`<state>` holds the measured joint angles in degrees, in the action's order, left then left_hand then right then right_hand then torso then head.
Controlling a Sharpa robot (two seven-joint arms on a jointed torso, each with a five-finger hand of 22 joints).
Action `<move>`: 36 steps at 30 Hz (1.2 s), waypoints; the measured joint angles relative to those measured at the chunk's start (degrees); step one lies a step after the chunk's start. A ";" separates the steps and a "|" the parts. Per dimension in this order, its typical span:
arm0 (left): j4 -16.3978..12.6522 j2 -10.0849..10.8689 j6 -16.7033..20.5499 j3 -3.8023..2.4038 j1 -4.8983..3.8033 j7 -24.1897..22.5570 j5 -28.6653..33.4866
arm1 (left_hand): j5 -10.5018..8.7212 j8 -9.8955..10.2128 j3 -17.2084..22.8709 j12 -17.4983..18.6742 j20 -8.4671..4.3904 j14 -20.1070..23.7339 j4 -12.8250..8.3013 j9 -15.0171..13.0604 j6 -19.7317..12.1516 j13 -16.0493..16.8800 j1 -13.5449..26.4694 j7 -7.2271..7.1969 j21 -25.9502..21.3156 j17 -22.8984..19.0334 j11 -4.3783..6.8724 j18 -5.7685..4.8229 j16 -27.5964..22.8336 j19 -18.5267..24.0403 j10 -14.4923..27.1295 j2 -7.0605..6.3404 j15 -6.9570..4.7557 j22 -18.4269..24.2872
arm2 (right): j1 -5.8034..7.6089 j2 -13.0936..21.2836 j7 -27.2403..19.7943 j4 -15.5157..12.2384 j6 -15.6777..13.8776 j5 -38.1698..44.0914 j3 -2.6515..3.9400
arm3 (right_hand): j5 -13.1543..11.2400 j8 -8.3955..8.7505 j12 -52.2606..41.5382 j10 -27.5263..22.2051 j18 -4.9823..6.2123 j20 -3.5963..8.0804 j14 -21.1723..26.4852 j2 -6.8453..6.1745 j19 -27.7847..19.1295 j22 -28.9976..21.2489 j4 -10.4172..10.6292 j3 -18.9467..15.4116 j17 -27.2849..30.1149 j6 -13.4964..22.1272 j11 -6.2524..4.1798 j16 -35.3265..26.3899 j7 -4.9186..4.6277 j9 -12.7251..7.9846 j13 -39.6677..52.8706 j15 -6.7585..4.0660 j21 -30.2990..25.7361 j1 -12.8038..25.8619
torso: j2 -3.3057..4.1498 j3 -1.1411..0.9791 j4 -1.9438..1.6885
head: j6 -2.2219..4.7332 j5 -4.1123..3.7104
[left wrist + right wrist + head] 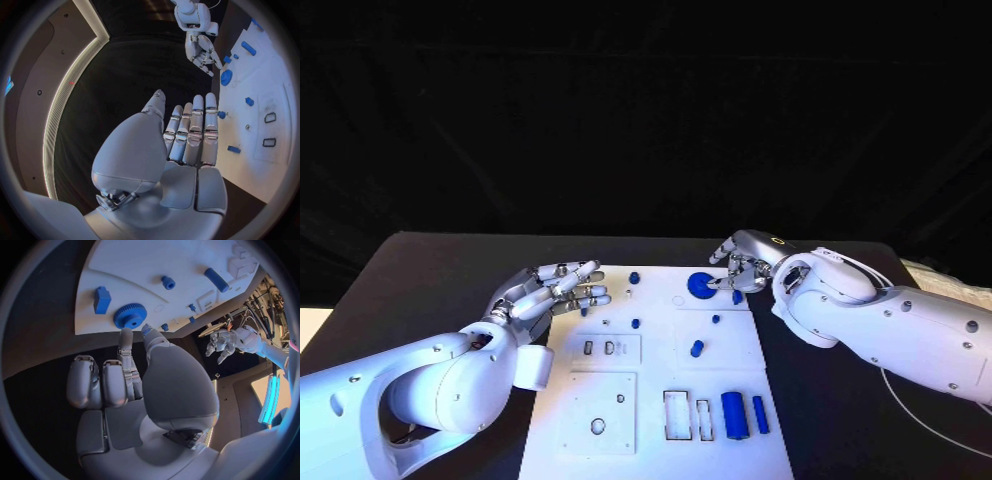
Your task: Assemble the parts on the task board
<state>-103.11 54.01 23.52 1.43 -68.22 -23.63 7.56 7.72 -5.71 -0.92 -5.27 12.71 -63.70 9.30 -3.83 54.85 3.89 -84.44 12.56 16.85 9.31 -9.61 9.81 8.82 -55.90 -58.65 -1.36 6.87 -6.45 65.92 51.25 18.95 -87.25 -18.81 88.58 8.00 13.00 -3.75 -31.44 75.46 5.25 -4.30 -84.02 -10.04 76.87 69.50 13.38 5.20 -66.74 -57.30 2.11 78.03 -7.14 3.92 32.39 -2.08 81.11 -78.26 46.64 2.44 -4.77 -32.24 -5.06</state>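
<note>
The white rectangular task board point(646, 400) lies in the lower middle of the head frame on the black table point(430, 270), running from the frame's centre down to its bottom edge. A round blue toothed gear point(700, 285) sits near the board's upper right corner, with small blue pegs point(697, 348) scattered just below and to its left. Two long blue cylinders point(734, 414) lie side by side at the board's lower right, beside narrow rectangular slots point(676, 415).

The right silver many-fingered hand point(740, 268) reaches in from the right of the frame and hangs over the board's upper right corner, its fingertips point(126, 333) next to the gear; in the right wrist view some fingers are curled in, two point toward the gear and nothing lies in the hand, and whether they touch the gear cannot be told. The left silver many-fingered hand point(557, 290) hovers over the board's upper left edge, fingers straight and held close together, grasping nothing, as the left wrist view confirms point(187, 135)
</note>
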 measured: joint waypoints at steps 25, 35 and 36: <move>0.30 -0.14 -0.15 0.01 0.00 0.10 0.11 | 0.00 0.00 0.00 0.28 0.00 0.00 0.00 0.00 0.00 0.00 0.00 0.00 0.00 0.06 0.00 0.00 0.00 0.00 0.00 0.00 0.00 0.05 | -0.64 -3.44 1.71 2.55 3.31 -0.13 0.02 | 0.53 -0.38 -26.82 3.75 -0.86 -0.12 0.00 0.97 2.55 4.89 2.84 -1.87 -8.21 -1.67 0.00 4.86 0.00 0.11 29.59 0.01 2.14 -1.84 | 0.03 0.08 -0.03 | -0.89 -0.14; 0.43 -0.26 -0.18 0.01 0.00 0.15 0.13 | 0.00 0.00 -0.16 0.28 0.00 0.00 -0.16 0.00 0.00 0.00 0.00 0.00 -0.21 0.12 0.00 0.00 0.00 0.00 0.00 0.00 0.00 0.05 | -0.65 -4.17 2.07 2.93 3.75 0.75 0.01 | 0.76 -0.38 -34.87 5.97 -1.76 -0.22 0.00 1.52 4.09 5.46 2.66 -2.04 -8.20 -2.55 0.13 6.75 0.05 0.11 37.47 0.01 3.44 -1.74 | 0.03 0.08 -0.04 | -1.13 -0.18; 0.43 -0.27 -0.18 0.01 0.00 0.16 0.13 | 0.00 0.00 -0.16 0.28 0.00 0.00 -0.16 0.00 0.00 0.00 0.00 0.00 -0.21 0.12 0.00 0.01 0.00 0.00 0.00 0.00 0.00 0.04 | -0.65 -4.21 2.14 2.94 3.79 0.87 0.01 | 0.76 -0.38 -35.64 6.20 -1.76 -0.35 0.00 1.52 4.22 5.46 2.66 -2.04 -8.20 -2.57 0.06 6.98 0.06 0.11 38.20 0.01 3.44 -1.74 | 0.03 0.08 -0.03 | -1.13 -0.18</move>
<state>-102.68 53.74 23.33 1.44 -68.22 -23.48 7.68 7.72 -5.72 -1.08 -4.99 12.71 -63.70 9.14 -3.83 54.85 3.89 -84.43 12.56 16.64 9.43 -9.61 9.81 8.82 -55.90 -58.66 -1.36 6.87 -6.41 65.26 47.04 21.09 -84.31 -15.02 89.45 8.01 13.76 -4.13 -67.08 81.66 3.49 -4.65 -84.02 -8.52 81.09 74.95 16.04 3.16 -74.94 -59.87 2.17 85.01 -7.07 4.03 70.59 -2.07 84.55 -80.00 46.67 2.52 -4.81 -33.38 -5.24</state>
